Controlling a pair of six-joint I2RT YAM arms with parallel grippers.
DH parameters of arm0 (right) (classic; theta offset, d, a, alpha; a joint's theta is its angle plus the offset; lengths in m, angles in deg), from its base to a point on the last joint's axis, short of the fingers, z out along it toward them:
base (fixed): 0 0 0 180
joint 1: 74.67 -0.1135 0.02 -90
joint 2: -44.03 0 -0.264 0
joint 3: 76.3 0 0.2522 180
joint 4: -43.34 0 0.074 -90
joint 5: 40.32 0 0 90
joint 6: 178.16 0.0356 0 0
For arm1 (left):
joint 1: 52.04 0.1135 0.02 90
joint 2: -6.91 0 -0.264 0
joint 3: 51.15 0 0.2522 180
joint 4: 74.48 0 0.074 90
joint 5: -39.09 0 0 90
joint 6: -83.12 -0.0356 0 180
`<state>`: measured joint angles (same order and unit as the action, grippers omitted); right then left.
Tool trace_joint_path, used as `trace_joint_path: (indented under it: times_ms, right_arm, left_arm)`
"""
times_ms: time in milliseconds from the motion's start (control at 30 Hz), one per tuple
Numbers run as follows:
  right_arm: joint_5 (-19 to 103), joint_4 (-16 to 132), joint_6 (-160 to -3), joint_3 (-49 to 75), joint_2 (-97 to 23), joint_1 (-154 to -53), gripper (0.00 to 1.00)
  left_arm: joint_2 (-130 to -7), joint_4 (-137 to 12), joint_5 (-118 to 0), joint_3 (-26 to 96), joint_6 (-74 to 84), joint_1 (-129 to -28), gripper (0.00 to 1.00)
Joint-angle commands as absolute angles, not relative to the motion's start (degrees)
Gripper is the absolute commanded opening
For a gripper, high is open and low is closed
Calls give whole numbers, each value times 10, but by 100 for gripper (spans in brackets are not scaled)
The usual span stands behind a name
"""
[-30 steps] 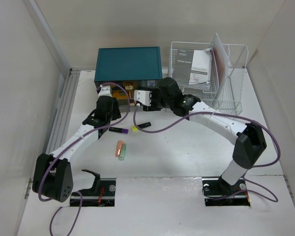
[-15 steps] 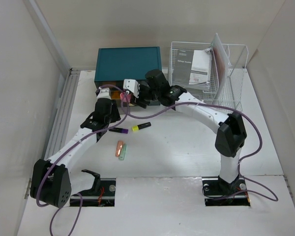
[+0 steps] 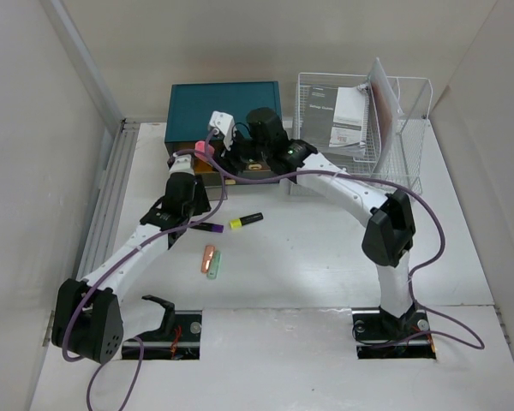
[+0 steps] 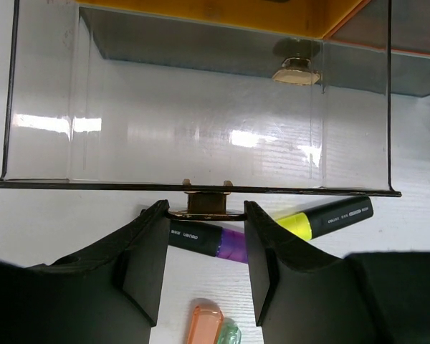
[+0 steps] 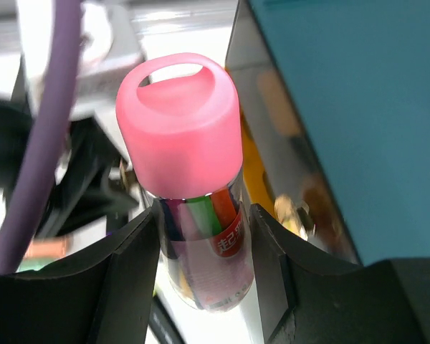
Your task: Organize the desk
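The white desk [image 3: 325, 257] holds a teal drawer box [image 3: 225, 107] at the back. Its clear drawer [image 4: 201, 136] is pulled out, and my left gripper [image 4: 204, 215] is shut on the drawer's brass handle [image 4: 206, 209]. My right gripper [image 5: 203, 244] is shut on a clear bottle [image 5: 201, 236] with a pink cap [image 5: 179, 115] and coloured contents. It holds the bottle in the air beside the teal box [image 5: 358, 107], just above the left gripper [image 3: 188, 175]. A purple highlighter [image 4: 215, 240] and a yellow highlighter [image 4: 322, 218] lie in front of the drawer.
An orange piece [image 3: 209, 255] and a green piece [image 3: 215, 265] lie side by side nearer the arm bases. A white wire rack [image 3: 403, 163] holding booklets [image 3: 343, 116] stands at the back right. A metal rail [image 3: 107, 197] runs along the desk's left edge.
My right arm has swung left and toward the teal box, carrying the pink-capped bottle over the drawer. The left arm has barely moved and keeps hold of the handle.
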<state>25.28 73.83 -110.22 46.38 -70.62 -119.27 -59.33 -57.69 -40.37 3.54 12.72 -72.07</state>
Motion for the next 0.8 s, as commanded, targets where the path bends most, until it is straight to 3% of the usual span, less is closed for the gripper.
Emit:
trace_joint_path:
  times_ms: [0, 300, 400, 533, 567, 767]
  right_arm:
    - [226, 681, -1051, 511, -730, -1186, 3]
    - [200, 686, -1027, 579, -788, -1186, 3]
    - [200, 686, -1027, 590, -807, -1186, 9]
    - [200, 700, -1027, 610, -824, -1186, 30]
    - [200, 700, -1027, 610, -831, -1186, 42]
    - [200, 709, -1027, 604, -825, -1186, 62]
  left_arm:
    - [-574, -591, -479, 32, 148, -741, 0]
    - [-574, -591, -479, 32, 148, -746, 0]
    - [-574, -585, -479, 32, 148, -746, 0]
    - [-574, -585, -474, 32, 148, -746, 0]
    - [-574, -585, -474, 32, 148, -746, 0]
    - [-580, -591, -474, 32, 148, -746, 0]
